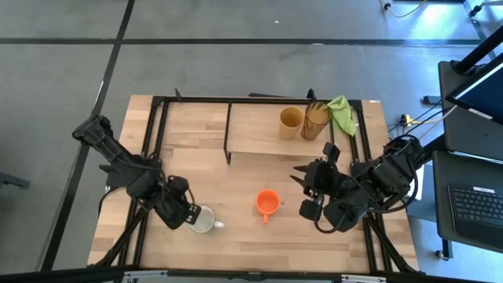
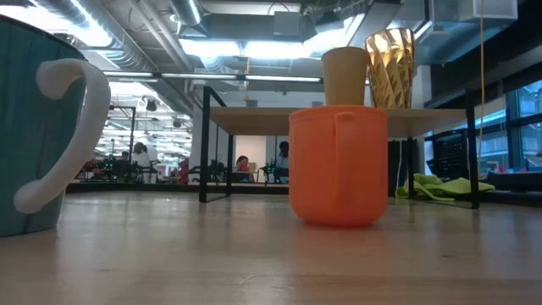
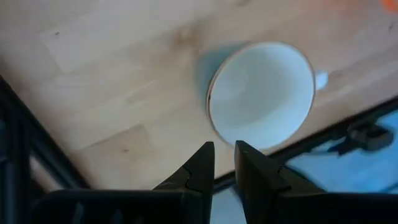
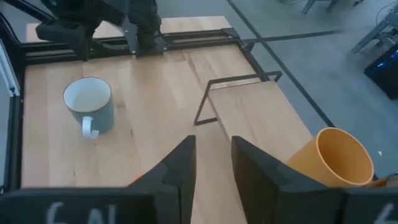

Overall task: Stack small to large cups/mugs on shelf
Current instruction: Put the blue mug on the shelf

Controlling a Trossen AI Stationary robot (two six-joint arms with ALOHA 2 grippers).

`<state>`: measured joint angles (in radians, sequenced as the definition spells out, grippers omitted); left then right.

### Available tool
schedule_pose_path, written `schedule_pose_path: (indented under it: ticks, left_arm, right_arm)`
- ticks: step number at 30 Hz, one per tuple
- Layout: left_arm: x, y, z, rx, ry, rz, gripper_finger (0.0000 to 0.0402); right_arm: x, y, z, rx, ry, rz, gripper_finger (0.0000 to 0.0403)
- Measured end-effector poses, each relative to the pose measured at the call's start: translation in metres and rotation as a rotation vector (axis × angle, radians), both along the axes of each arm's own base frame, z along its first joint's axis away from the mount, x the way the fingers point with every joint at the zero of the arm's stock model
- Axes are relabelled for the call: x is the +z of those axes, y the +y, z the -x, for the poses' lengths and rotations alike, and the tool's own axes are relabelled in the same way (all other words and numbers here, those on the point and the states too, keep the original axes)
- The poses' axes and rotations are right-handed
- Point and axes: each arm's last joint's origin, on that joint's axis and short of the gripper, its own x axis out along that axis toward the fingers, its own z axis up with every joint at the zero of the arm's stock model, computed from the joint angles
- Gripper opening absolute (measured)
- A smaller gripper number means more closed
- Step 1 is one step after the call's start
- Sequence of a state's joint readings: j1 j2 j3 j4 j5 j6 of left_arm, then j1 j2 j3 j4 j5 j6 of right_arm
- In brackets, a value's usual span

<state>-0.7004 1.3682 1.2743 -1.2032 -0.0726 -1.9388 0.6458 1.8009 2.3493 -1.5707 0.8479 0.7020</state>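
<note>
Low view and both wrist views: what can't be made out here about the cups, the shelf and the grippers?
- Low view: both grippers are out of frame; the mug is cut by the left edge.
- Low view: the orange cup hides the middle of the shelf.
- Left wrist view: the left gripper hovers at the mug's rim; the mug's handle barely shows.
- Right wrist view: the tumbler is out of frame beside the tan-yellow mug; the right gripper hides most of the orange cup.

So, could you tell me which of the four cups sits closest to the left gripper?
The white mug with the grey-green outside, right beside the left gripper. The orange cup stands mid-table; the other two are on the shelf.
</note>
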Motion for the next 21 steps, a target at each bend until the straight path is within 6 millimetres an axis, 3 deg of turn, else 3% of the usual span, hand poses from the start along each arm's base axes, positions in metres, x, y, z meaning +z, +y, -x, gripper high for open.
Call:
schedule_pose_path:
  ticks: [5, 10, 15, 21]
  left_arm:
    - [-0.012, -0.014, 0.003, 0.051, 0.033, -0.076, 0.0061]
    - [-0.031, -0.029, -0.009, 0.041, 0.058, -0.108, 0.0090]
    - [-0.039, -0.033, -0.013, 0.044, 0.079, -0.129, 0.0116]
    - [-0.039, -0.032, -0.013, 0.100, 0.074, -0.124, 0.0117]
  right_arm:
    - [0.000, 0.000, 0.000, 0.009, 0.006, 0.011, 0.0103]
    - [0.000, 0.001, 0.001, 0.016, 0.009, 0.015, 0.0103]
    - [0.000, 0.002, 0.001, 0.022, 0.011, 0.014, 0.0103]
    - [0.000, 0.002, 0.001, 0.023, 0.011, 0.016, 0.0103]
